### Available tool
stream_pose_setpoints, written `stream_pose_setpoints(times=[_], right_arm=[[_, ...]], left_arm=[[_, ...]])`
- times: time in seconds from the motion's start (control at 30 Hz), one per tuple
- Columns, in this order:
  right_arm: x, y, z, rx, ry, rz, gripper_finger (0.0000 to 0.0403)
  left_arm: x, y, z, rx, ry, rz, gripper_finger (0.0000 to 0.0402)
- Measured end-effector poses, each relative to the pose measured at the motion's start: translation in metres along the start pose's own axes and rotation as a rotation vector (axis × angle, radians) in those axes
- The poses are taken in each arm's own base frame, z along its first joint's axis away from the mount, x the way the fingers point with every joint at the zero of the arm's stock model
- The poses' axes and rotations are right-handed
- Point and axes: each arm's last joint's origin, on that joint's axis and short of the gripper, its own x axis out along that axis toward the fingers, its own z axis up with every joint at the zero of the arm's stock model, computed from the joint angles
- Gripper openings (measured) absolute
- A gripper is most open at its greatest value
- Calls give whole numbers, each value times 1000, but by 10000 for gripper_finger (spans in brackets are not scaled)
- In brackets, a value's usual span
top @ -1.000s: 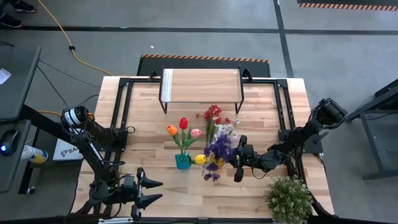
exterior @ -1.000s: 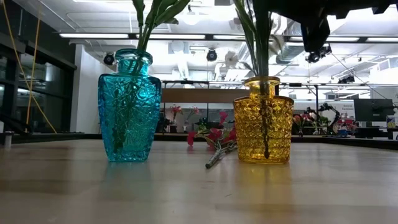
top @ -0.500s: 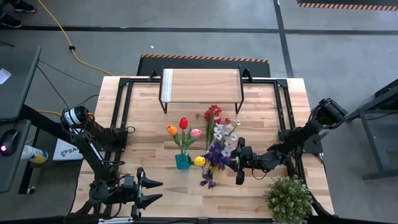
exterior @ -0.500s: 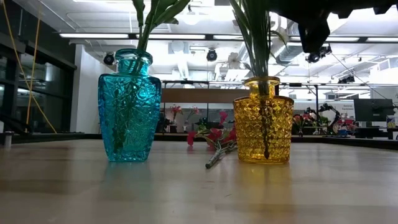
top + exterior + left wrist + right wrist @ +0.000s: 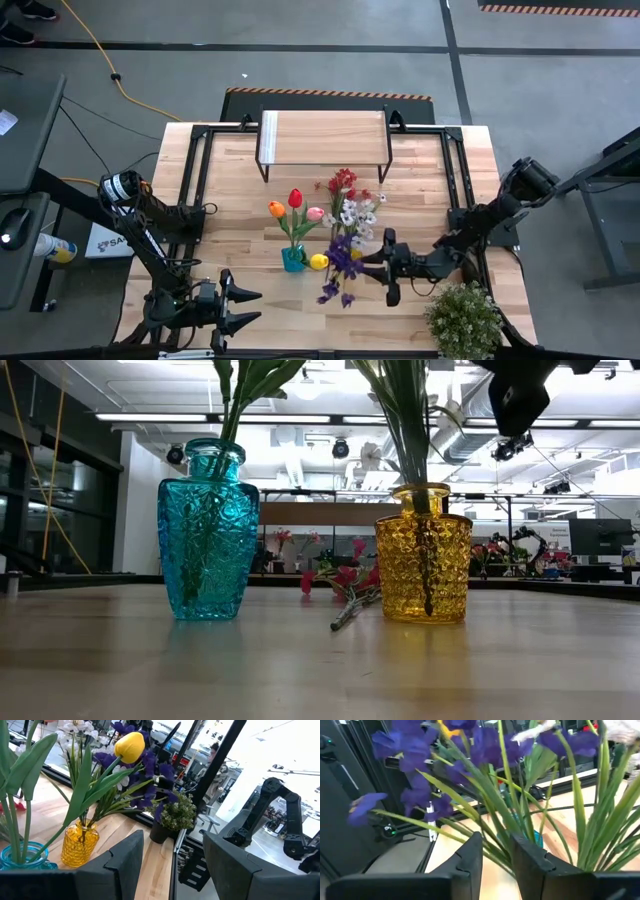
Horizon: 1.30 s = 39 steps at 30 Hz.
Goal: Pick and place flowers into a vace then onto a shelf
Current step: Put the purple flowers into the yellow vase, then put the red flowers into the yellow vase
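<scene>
Right gripper (image 5: 383, 272): above the table's near right part, just right of the purple spray (image 5: 340, 270); fingers (image 5: 470, 860) a narrow gap apart with green stems between them; whether they pinch the stems I cannot tell.
Left gripper (image 5: 250, 307): waits at the near left edge, fingers spread wide, holding nothing.
Yellow vase (image 5: 423, 555): holds the purple and white sprays.
Blue vase (image 5: 208, 532): left of the yellow one, holds tulips (image 5: 294, 200).
Red spray (image 5: 342, 586): lies flat on the table behind the vases.
Shelf (image 5: 323, 137): at the far edge, top bare.
Potted plant (image 5: 464, 319): near right corner.
</scene>
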Motion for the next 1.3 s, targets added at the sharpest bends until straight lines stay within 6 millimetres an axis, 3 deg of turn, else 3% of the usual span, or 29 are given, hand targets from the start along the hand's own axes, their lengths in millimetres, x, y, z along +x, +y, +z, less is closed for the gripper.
stream_pose_setpoints(times=[0.67, 1.3], right_arm=[[-49, 13, 64, -24, -99, 136, 45], [-85, 0, 118, -54, -287, 187, 35]], left_arm=[[0, -3, -1, -1, 29, -86, 239], [0, -3, -2, -138, 53, -117, 239]])
